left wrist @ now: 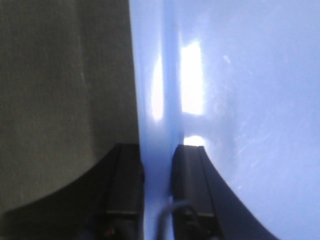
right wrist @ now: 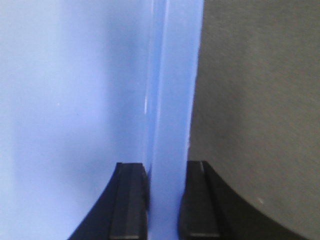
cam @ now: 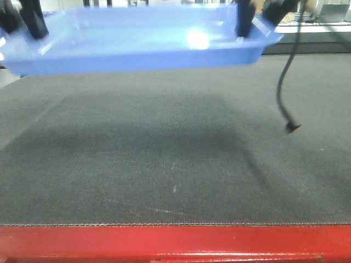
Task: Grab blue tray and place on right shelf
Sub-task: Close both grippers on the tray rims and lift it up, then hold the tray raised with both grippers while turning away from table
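Your blue tray (cam: pixel 137 38) hangs above the desk's dark mat (cam: pixel 175 164) — off the surface, its shadow beneath. Your left claw (left wrist: pixel 157 165) is clenched on the tray's left rim, a finger on each side of the wall; your right claw (right wrist: pixel 164 175) pinches the right rim likewise. A black cable (cam: pixel 282 82) dangles near the right corner.

A dark grey mat (cam: pixel 164 186) is covering the table (cam: pixel 175 244), whose red front edge is showing along the bottom. A broad shadow (cam: pixel 164 131) is lying across the mat (soft at its edges). A black cable (cam: pixel 284 82) is dangling at the right. Far behind, what looks like a laptop (cam: pixel 333 12) is sitting on a pale counter (cam: pixel 312 30).
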Robot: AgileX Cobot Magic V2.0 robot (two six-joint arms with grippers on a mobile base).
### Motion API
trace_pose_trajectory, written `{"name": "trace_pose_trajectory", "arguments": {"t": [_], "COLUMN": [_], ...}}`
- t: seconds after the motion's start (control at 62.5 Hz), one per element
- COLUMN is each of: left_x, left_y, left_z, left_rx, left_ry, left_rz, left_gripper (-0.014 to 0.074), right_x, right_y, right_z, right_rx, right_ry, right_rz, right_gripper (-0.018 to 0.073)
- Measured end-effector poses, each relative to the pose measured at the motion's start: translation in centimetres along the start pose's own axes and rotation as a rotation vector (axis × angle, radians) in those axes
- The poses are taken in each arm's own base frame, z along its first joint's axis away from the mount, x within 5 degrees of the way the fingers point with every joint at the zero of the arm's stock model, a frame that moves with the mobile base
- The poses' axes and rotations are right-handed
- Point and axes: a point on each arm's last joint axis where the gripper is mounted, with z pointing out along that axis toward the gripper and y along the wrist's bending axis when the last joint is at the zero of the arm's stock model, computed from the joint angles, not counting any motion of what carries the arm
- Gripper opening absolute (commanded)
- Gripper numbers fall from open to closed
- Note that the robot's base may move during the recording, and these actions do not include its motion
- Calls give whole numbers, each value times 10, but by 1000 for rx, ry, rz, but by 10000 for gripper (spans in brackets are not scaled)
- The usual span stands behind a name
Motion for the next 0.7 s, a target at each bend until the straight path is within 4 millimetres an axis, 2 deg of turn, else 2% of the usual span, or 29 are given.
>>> {"name": "trace_pose_trajectory", "arguments": {"t": [0.256, 0.4, 0.544, 0.704], "left_x": [21, 32, 45, 66], "left_y": [-35, -49, -61, -78], "left_z": [-58, -79, -84, -66], "left_rx": [-11, 17, 43, 60], "left_ry": [-95, -129, -112, -30], "left_rz": [31, 33, 42, 65], "left_gripper": [-41, -41, -41, -41], "right_x": [17, 34, 61, 88], "right_y": [-14, -25, -39, -53], "right_z": [-63, -91, -105, -114], "right_rx": [-2, -10, -10, -8], "right_ry": [-30, -57, -54, -42], "right_rz": [-33, -36, -36, -39], "right_gripper": [22, 22, 22, 22]}}
